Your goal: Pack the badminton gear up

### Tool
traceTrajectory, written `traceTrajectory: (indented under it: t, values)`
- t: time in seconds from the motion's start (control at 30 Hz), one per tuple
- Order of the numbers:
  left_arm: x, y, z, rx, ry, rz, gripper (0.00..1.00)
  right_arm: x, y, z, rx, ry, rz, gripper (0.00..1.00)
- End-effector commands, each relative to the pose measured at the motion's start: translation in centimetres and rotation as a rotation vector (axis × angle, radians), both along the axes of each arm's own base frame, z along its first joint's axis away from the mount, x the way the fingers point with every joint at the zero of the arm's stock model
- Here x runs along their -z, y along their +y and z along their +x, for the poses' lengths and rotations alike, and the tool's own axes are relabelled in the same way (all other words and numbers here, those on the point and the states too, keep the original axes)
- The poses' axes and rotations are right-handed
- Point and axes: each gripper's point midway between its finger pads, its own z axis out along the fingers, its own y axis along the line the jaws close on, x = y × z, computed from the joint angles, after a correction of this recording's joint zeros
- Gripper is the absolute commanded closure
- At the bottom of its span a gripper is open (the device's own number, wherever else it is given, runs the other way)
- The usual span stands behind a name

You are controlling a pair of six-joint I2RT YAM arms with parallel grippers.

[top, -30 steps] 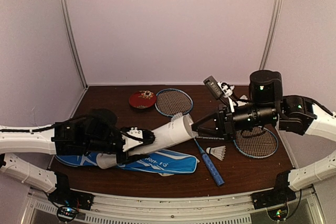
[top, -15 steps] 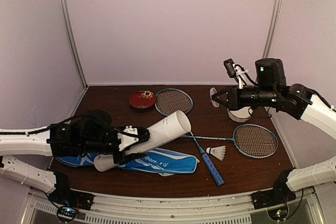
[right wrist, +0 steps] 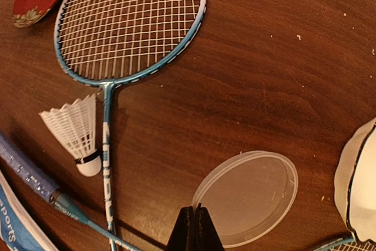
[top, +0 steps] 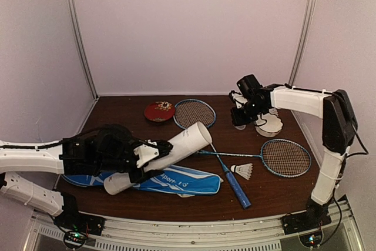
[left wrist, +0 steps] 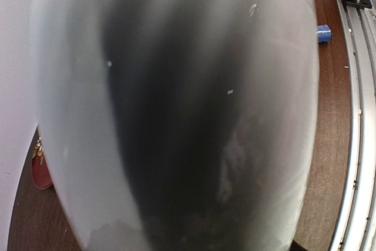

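Note:
My left gripper is shut on the long white tube and holds it slanted above the blue white-lettered racket bag. The tube fills the left wrist view and hides the fingers. My right gripper is at the back right, pointing down, shut on the rim of a clear round lid low over the table. One racket's head lies at the back, the other's at the right. One shuttlecock lies beside a blue handle. Another shuttlecock lies by a racket shaft.
A small red round dish sits at the back left. A white scalloped bowl stands right beside my right gripper and shows at the edge of the right wrist view. Side walls close in the table.
My right gripper left the tube's open end, swung to the back right with the clear lid, and now reaches down beside the bowl. The left gripper kept holding the tube.

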Motion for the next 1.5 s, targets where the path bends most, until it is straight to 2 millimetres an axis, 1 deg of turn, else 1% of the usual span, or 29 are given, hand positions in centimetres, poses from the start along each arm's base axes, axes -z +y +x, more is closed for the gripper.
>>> traceTrajectory:
  t: [0.0, 0.07, 0.13, 0.27, 0.3, 0.37, 0.4, 0.43, 0.47, 0.53, 0.6, 0.67, 0.7, 0.73, 0.77, 0.8, 0.83, 0.9, 0.97, 1.2, 1.27, 1.3, 1.37, 1.47]
  values:
    - [-2.6, -1.0, 1.3, -0.029, -0.047, -0.086, 0.6, 2.6, 0.4, 2.3, -0.014, 0.045, -0.049, 1.0]
    - [-2.6, -1.0, 1.4, -0.029, -0.047, -0.082, 0.6, 3.9, 0.2, 3.1, -0.002, 0.063, -0.073, 1.0]
    - [-2.4, -1.1, 1.4, -0.024, -0.046, -0.079, 0.6, 5.0, -0.4, 3.6, 0.011, 0.088, -0.107, 1.0]
    - [-2.1, -1.3, 1.5, -0.02, -0.04, -0.075, 0.6, 6.8, -1.4, 3.4, 0.016, 0.134, -0.135, 1.0]
    - [-2.0, -1.4, 1.5, -0.017, -0.04, -0.075, 0.6, 7.1, -1.3, 3.2, 0.008, 0.146, -0.126, 0.95]
    - [-1.9, -1.5, 1.5, -0.014, -0.037, -0.074, 0.6, 6.8, -1.2, 2.9, -0.007, 0.15, -0.095, 0.79]
    - [-1.8, -1.5, 1.5, -0.013, -0.035, -0.075, 0.6, 6.2, -1.1, 2.8, -0.014, 0.14, -0.065, 0.7]
    - [-1.8, -1.6, 1.5, -0.011, -0.032, -0.077, 0.6, 5.2, -1.0, 2.9, -0.018, 0.124, -0.027, 0.61]
    - [-1.8, -1.6, 1.5, -0.01, -0.031, -0.078, 0.6, 3.9, -1.0, 3.1, -0.018, 0.101, 0.016, 0.55]
    - [-1.9, -1.6, 1.5, -0.006, -0.032, -0.081, 0.6, 0.9, -1.2, 3.7, -0.019, 0.045, 0.122, 0.45]
    - [-1.9, -1.7, 1.5, -0.003, -0.027, -0.082, 0.59, -2.2, -2.2, 4.9, 0.005, -0.021, 0.223, 0.38]
    - [-2.1, -1.8, 1.5, 0.002, -0.023, -0.086, 0.6, -4.9, -4.4, 6.6, 0.06, -0.088, 0.295, 0.34]
    - [-2.1, -1.8, 1.5, 0.004, -0.022, -0.085, 0.6, -5.9, -5.9, 7.6, 0.098, -0.114, 0.32, 0.32]
    - [-2.1, -1.9, 1.6, 0.002, -0.022, -0.087, 0.6, -6.6, -7.5, 8.5, 0.137, -0.132, 0.34, 0.29]
    - [-2.1, -1.9, 1.6, 0.002, -0.021, -0.088, 0.6, -7.3, -9.0, 9.4, 0.172, -0.141, 0.355, 0.22]
    - [-2.1, -1.9, 1.6, 0.004, -0.019, -0.087, 0.6, -7.4, -11.0, 10.3, 0.216, -0.145, 0.357, 0.17]
    - [-2.1, -1.9, 1.7, 0.004, -0.019, -0.085, 0.59, -7.6, -12.3, 10.9, 0.248, -0.151, 0.354, 0.14]
    - [-2.1, -1.9, 1.8, 0.003, -0.019, -0.083, 0.6, -7.3, -14.7, 12.1, 0.305, -0.149, 0.348, 0.13]
    - [-2.0, -2.0, 2.0, 0.003, -0.016, -0.076, 0.59, -6.6, -16.5, 13.0, 0.344, -0.128, 0.342, 0.13]
    - [-1.3, -2.4, 2.0, 0.019, 0.005, -0.074, 0.6, -3.9, -21.8, 14.1, 0.448, -0.087, 0.34, 0.15]
    - [-1.1, -2.7, 2.1, 0.022, 0.007, -0.072, 0.6, -2.8, -22.6, 14.4, 0.464, -0.069, 0.337, 0.15]
    - [-1.0, -2.8, 2.1, 0.027, 0.008, -0.067, 0.59, -1.9, -23.0, 14.4, 0.475, -0.051, 0.326, 0.14]
    - [-0.8, -3.1, 2.2, 0.032, 0.009, -0.059, 0.6, -0.5, -23.2, 14.5, 0.48, -0.024, 0.306, 0.13]
    - [-0.7, -3.3, 2.3, 0.036, 0.012, -0.05, 0.6, 0.8, -23.2, 14.9, 0.473, 0.001, 0.297, 0.14]
